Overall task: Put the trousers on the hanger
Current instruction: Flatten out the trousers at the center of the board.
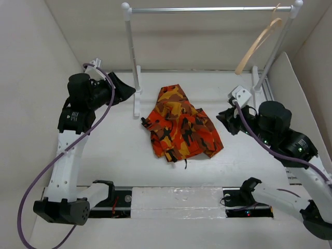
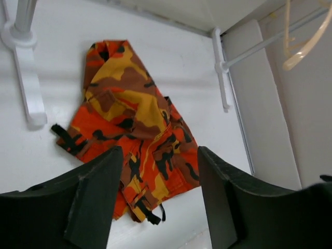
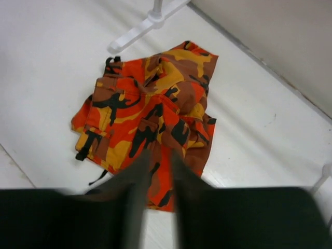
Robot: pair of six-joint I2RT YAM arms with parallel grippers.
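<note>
The camouflage trousers (image 1: 181, 127) lie crumpled and folded on the white table, between the two arms. The pale wooden hanger (image 1: 258, 44) hangs from the right end of the metal rail, high at the back right. My left gripper (image 1: 127, 91) is open and empty, raised left of the trousers; its wrist view shows the trousers (image 2: 137, 129) between the wide-apart fingers and the hanger (image 2: 306, 44) at top right. My right gripper (image 1: 224, 118) hovers just right of the trousers. In its wrist view its blurred fingers (image 3: 160, 155) stand close together, empty, above the trousers' near edge (image 3: 150, 104).
The white-posted clothes rail (image 1: 207, 9) spans the back. Its left post and foot (image 1: 137, 98) stand just left of the trousers, and its right foot (image 1: 258, 83) is near my right arm. White walls enclose the table on the left, right and back.
</note>
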